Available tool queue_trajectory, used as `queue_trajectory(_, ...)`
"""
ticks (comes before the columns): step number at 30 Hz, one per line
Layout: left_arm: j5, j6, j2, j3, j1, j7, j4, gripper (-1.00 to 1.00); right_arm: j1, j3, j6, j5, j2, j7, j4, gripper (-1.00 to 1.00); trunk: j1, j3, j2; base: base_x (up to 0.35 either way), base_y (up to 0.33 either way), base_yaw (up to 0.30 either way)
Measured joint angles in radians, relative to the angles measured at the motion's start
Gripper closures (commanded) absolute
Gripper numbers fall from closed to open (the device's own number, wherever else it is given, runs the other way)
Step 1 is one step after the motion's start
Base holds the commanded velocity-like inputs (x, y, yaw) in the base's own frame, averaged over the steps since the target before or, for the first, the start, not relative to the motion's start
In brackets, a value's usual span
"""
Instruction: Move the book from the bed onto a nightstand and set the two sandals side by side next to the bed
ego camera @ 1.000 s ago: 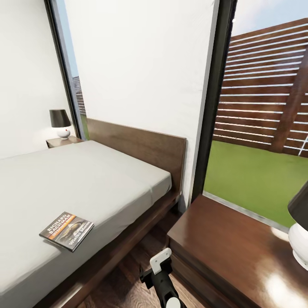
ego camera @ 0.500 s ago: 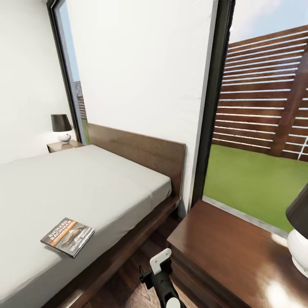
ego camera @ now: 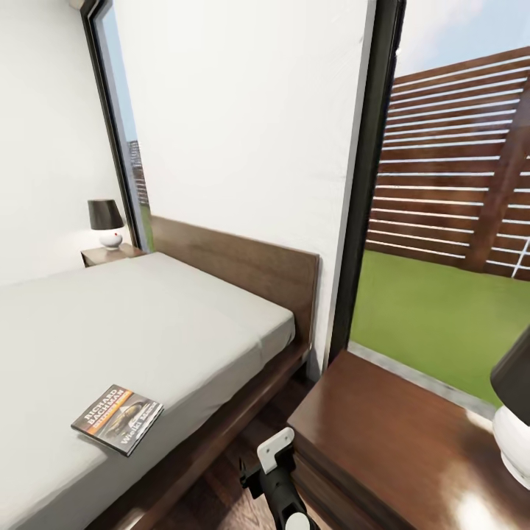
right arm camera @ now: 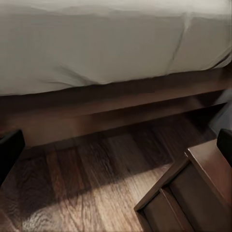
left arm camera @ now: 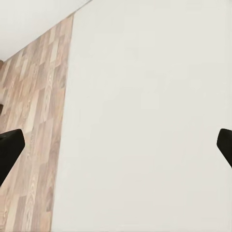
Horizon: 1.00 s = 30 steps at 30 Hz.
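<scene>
The bed [ego camera: 147, 324] fills the left side, grey mattress bare, headboard against the white wall. A nightstand [ego camera: 397, 442] stands just beside it, at the right. The book [ego camera: 117, 419] lies flat near the mattress's near edge, long axis slanting toward the headboard end. Left gripper [left arm camera: 116, 150] is spread wide over pale surface; right gripper [right arm camera: 116, 150] is spread too, above the floor [right arm camera: 87, 183].

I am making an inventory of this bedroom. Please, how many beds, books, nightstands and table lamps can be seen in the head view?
Bed: 1
Book: 1
Nightstands, far one and near one: 2
Table lamps, far one and near one at the frame's edge: 2
Total: 6
</scene>
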<state>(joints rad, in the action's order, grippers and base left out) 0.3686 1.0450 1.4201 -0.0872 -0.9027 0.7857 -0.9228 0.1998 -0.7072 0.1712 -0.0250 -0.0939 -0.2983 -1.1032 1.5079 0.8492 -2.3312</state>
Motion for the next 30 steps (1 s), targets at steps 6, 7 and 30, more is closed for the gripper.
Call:
queue_trajectory(6,0.000,0.000,0.000,0.000,0.003,0.000,0.001,-1.00,0.001,-0.001,0.000,0.000,0.000,0.001,0.001,-1.00,-0.023,-0.019,0.042,0.000,0.000,0.000)
queue_trajectory(7,0.000,0.000,0.000,0.000,0.003,0.000,0.001,-1.00,0.000,-0.001,0.000,0.000,0.000,0.001,0.001,-1.00,-0.027,-0.022,0.049,0.000,0.000,0.000)
queue_trajectory(30,-0.001,-0.156,-0.001,0.003,0.004,-0.100,0.365,-1.00,0.000,-0.002,0.000,0.000,0.000,0.001,0.008,-1.00,-0.115,-0.094,0.210,0.000,0.000,0.000)
